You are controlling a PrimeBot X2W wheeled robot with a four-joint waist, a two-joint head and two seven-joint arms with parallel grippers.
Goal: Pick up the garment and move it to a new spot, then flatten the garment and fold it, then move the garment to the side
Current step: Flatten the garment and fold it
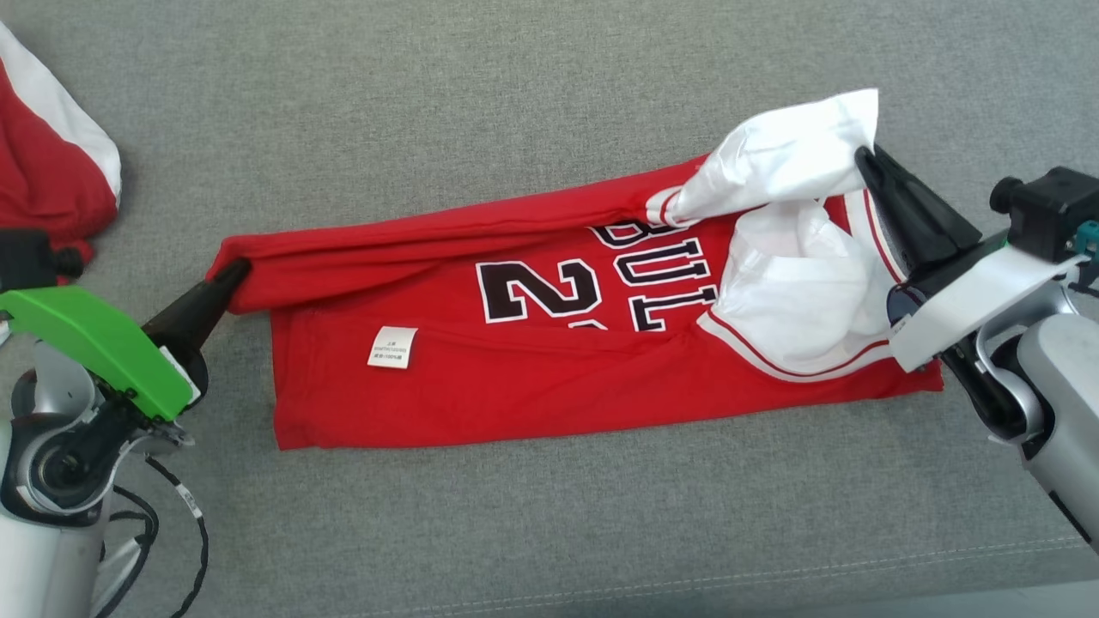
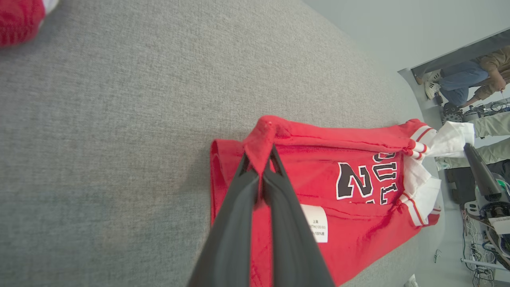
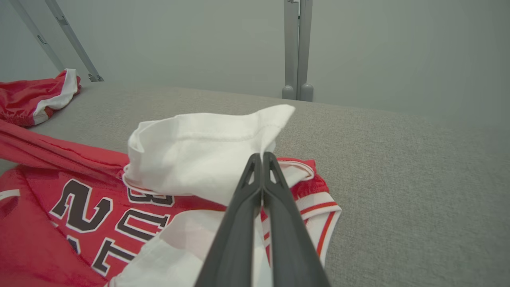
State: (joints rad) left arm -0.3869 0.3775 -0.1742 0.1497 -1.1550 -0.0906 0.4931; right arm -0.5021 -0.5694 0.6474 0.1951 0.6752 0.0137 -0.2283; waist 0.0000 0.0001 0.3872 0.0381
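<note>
On grey fabric surface [image 1: 515, 103], my left gripper [image 1: 235, 273] clamps red-and-white basketball jersey [image 1: 515, 378] at hem [image 1: 258, 287], right gripper [image 1: 863, 156] its white sleeve [image 1: 790, 154]. Likely to fold far edge over.

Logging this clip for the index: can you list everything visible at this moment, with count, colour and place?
jersey: one, red with white trim and black lettering, lying lengthwise mid-surface
white flap: one, white, lifted at the jersey's right end
care label: one, white, on the jersey's left half
second garment: one, red and white, bunched at the far left
upholstered surface: one, grey, under both garments
metal posts: two, grey, upright behind the surface
person: at least one, blue trousers, far background
left gripper: one, dark fingers, shut on the jersey's left corner
right gripper: one, dark fingers, shut on the white flap
</note>
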